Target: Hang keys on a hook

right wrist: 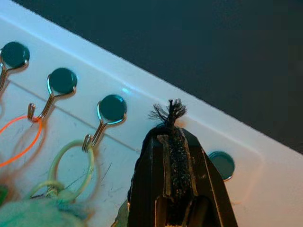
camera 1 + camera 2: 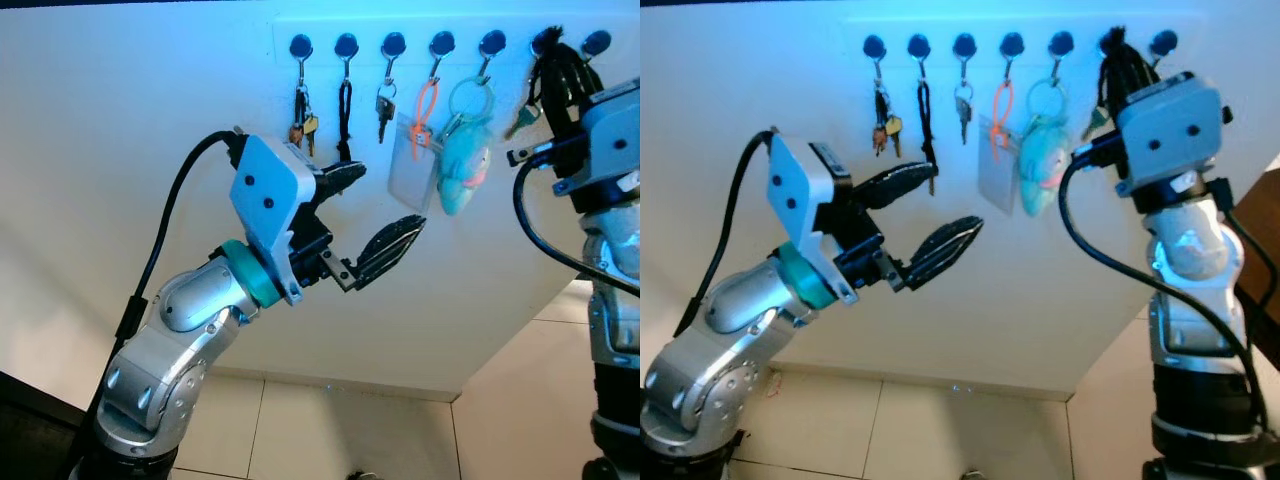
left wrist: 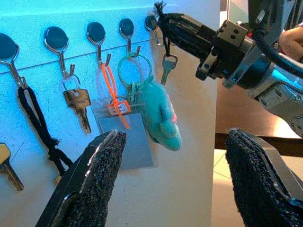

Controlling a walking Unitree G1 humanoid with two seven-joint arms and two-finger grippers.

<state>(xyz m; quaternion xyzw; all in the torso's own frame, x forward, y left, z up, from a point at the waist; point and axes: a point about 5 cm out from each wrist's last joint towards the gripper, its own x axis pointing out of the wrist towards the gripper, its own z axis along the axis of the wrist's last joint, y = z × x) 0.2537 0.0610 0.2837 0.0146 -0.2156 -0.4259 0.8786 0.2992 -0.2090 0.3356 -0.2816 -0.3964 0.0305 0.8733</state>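
A row of blue-capped hooks (image 2: 441, 43) runs along the top of a white wall. My right gripper (image 2: 555, 48) is raised to the sixth hook (image 2: 545, 40), shut on a frayed black cord (image 1: 169, 116). A key (image 3: 166, 66) dangles just under its fingertips. Whether the cord rests on that hook I cannot tell. The last hook (image 1: 221, 163) beside it is bare. My left gripper (image 2: 392, 195) is open and holds nothing; it hovers in front of the wall below the second and third hooks.
The other hooks carry a key bunch (image 2: 303, 125), a black cord loop (image 2: 344, 115), a single key (image 2: 384, 110), an orange tie with a clear badge holder (image 2: 413, 165) and a teal plush on a green ring (image 2: 463, 170). The wall ends at a corner (image 2: 520, 330) on the right, above a tiled floor (image 2: 330, 430).
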